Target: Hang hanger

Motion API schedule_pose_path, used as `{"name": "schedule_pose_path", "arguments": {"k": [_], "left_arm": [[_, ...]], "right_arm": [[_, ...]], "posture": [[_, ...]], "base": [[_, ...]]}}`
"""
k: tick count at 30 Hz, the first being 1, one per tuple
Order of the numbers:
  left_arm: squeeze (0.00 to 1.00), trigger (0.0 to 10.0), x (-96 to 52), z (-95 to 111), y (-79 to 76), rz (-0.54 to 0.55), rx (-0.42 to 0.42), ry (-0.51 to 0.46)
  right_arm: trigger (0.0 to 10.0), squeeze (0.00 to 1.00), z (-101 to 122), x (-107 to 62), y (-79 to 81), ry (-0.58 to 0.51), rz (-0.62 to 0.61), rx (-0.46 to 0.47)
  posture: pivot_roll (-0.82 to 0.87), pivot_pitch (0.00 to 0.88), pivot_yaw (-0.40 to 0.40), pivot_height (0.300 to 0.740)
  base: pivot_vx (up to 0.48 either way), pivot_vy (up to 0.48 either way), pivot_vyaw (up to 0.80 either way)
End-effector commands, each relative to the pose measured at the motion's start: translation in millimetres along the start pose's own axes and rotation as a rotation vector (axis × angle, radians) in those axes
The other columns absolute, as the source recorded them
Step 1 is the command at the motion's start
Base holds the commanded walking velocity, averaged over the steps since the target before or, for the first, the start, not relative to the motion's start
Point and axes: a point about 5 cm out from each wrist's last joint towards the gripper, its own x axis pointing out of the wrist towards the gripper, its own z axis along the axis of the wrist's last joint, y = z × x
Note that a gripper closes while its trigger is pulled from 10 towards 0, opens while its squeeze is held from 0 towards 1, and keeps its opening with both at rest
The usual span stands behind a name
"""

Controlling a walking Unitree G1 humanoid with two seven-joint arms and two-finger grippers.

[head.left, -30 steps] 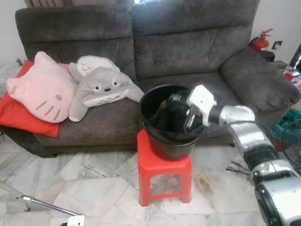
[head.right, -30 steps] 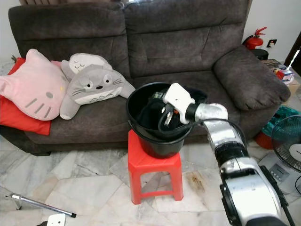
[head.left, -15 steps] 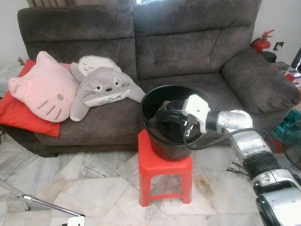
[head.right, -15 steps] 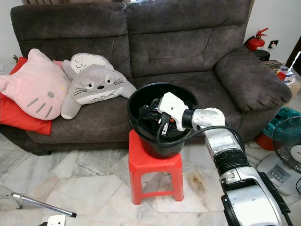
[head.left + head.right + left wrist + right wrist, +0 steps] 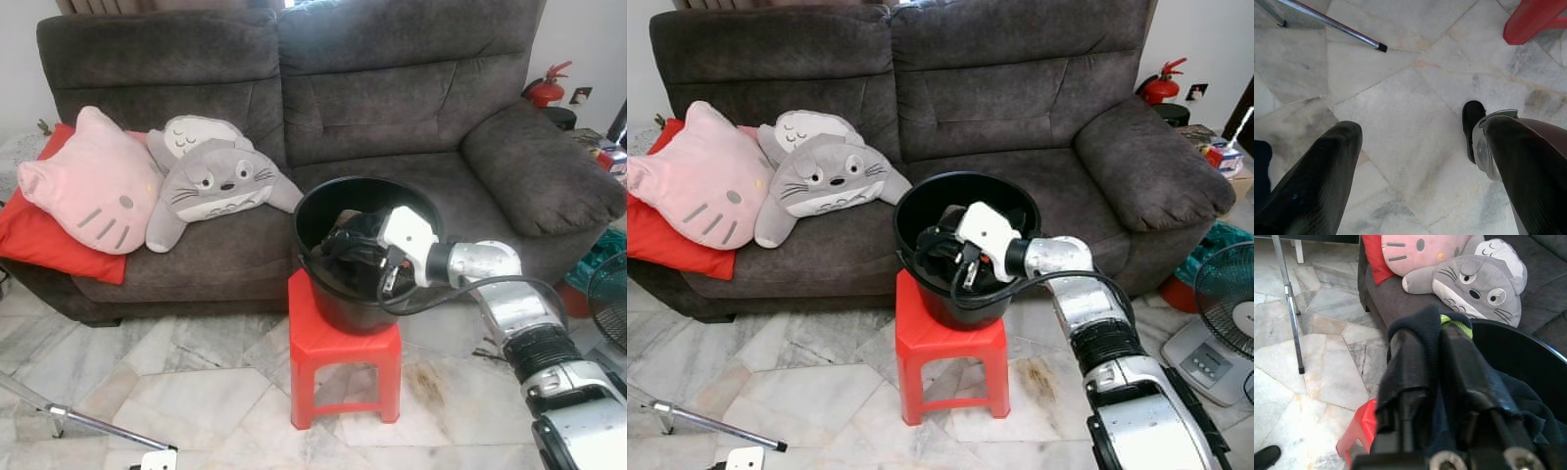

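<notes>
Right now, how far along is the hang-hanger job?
Early. Done: the right gripper has reached into the black bucket on the red stool and its jaws are shut on a dark garment. In hand: that cloth, at the bucket's rim. Left: no hanger can be made out, nothing is hung. The left gripper hangs open over the floor.

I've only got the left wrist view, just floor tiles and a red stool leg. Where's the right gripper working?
Observer: The right gripper is inside the black bucket on the red stool.
Operator: Is it holding anything?
Observer: Its fingers are pinched on dark cloth, with a bit of green showing between them.
Operator: What's behind the bucket?
Observer: A dark grey sofa with a pink cat cushion and a grey plush.
</notes>
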Motion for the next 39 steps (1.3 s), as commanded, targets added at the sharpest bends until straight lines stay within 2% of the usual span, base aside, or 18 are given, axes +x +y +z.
{"name": "schedule_pose_path", "arguments": {"k": [1,9,22,25,27,32,33,39], "left_arm": [[0.0,10.0,-1.1,-5,4.5,0.003,0.021,0.022],[0.0,10.0,-1.3,-6,5.6,0.005,0.023,0.024],[0.0,10.0,-1.2,-6,1.8,0.001,0.025,0.026],[0.0,10.0,-1.3,-6,2.0,0.001,0.024,0.027],[0.0,10.0,-1.6,-7,2.6,0.0,0.024,0.031],[0.0,10.0,-1.7,-8,2.7,-0.001,0.025,0.033],[0.0,10.0,-1.7,-8,2.7,-0.002,0.026,0.035],[0.0,10.0,-1.8,-9,2.8,-0.003,0.026,0.038]], "right_arm": [[10.0,1.0,6,3.6,1.9,-0.014,0.005,-0.023],[10.0,1.0,12,3.9,-0.4,-0.031,-0.021,-0.029],[10.0,1.0,9,4.8,9.4,-0.031,0.026,-0.016],[10.0,1.0,7,4.9,11.4,-0.006,0.044,-0.014],[10.0,1.0,-1,5.3,12.4,0.066,0.033,-0.039],[10.0,1.0,-3,5.8,13.1,0.085,0.028,-0.044],[10.0,0.0,-5,6.4,14.4,0.099,0.032,-0.042],[10.0,0.0,-8,7.0,16.4,0.121,0.038,-0.039]], "posture": [[-0.2,0.0,0.094,0.74],[-0.2,0.0,0.094,0.74],[-0.21,0.0,0.093,0.74],[-0.2,0.0,0.093,0.74],[-0.21,0.0,0.093,0.74],[-0.21,0.0,0.093,0.74],[-0.2,0.0,0.092,0.74],[-0.2,0.0,0.092,0.74]], "base": [[0.0,0.0,0.0],[0.0,0.0,0.0],[0.0,0.0,0.0],[0.0,0.0,0.0],[0.0,0.0,0.0],[0.0,0.0,0.0],[0.0,0.0,0.0],[0.0,0.0,0.0]]}}
